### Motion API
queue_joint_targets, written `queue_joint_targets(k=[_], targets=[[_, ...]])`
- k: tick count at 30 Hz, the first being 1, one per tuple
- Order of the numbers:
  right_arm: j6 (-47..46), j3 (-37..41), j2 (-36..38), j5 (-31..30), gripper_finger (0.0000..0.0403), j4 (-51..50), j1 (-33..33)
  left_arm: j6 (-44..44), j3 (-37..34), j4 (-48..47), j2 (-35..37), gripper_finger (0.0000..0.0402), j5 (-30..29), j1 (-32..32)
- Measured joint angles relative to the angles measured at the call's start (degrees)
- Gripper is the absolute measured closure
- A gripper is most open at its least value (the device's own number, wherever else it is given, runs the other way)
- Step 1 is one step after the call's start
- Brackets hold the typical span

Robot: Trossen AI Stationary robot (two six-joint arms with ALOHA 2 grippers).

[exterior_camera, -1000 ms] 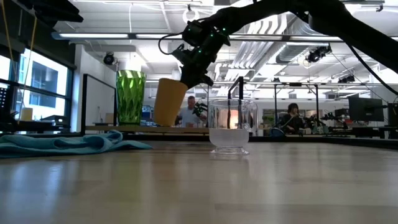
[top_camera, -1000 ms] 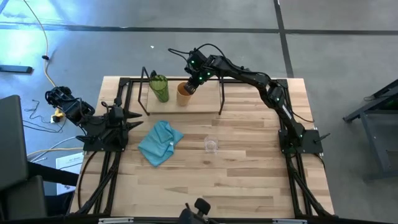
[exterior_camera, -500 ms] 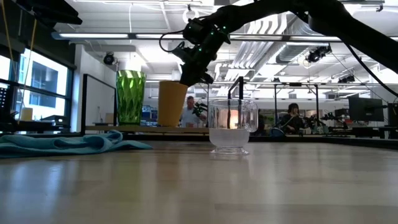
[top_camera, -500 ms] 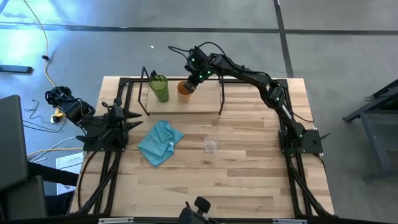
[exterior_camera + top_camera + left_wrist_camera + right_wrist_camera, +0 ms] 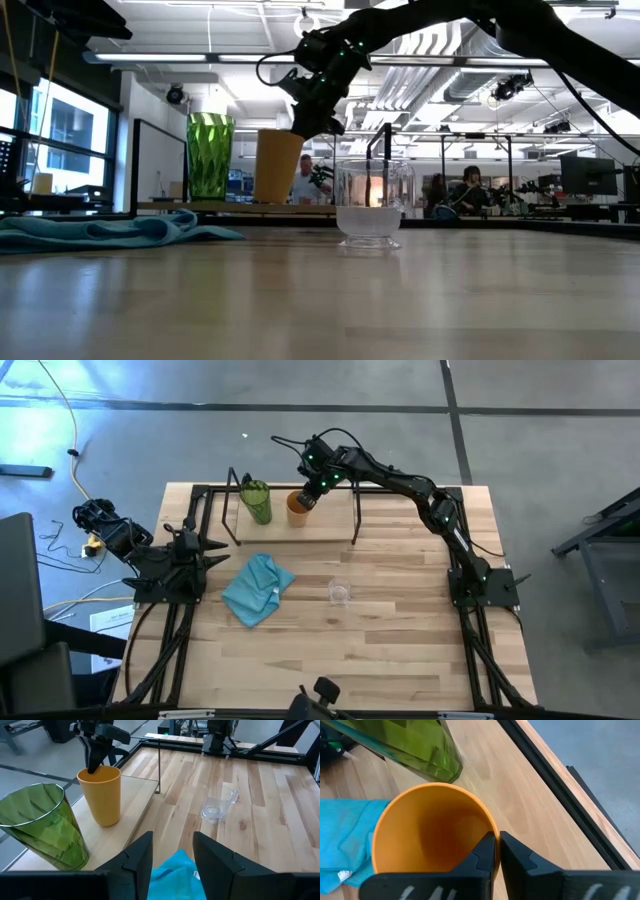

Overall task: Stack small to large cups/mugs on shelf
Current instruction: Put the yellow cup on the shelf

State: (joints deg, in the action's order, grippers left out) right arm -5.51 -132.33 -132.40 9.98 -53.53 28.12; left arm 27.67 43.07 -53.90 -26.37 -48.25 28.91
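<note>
Fingers on my right gripper (image 5: 494, 851) are pinched on the rim of the orange cup (image 5: 297, 508), one inside and one outside, with barely a gap between them. That cup sits upright on the shelf (image 5: 330, 525) at the back of the table (image 5: 400, 650), just beside the green tumbler (image 5: 259, 502).

My worry from here: if I let go while the cup isn't fully settled on the board, or drag the rim as I back out, it could tip and knock the tumbler, since they're so close.

Biggest first: the tumbler is tall, translucent green and faceted. Orange cup is medium, opaque, plain, slightly tapered. Glass cup (image 5: 340, 593) is small and clear, standing alone mid-table, not yet on the shelf, with the blue cloth (image 5: 256, 588) near it.

Left gripper (image 5: 172, 852) is parked at the table's left edge, fingers spread apart and holding nothing.
</note>
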Motion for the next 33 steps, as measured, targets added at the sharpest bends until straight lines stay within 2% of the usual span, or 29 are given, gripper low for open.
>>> queue_joint_targets(k=[8,17,33], targets=[[1.0,0.0,0.0,0.3,0.0386,0.6,0.0,0.0,0.0,0.0,0.0,0.0273,0.0,0.0],[0.4,0.1,0.0,0.6,0.0319,1.1,0.0,0.0,0.0,0.0,0.0,0.0273,0.0,0.0],[0.6,0.1,0.0,0.5,0.0316,1.1,0.0,0.0,0.0,0.0,0.0,0.0273,0.7,0.0]])
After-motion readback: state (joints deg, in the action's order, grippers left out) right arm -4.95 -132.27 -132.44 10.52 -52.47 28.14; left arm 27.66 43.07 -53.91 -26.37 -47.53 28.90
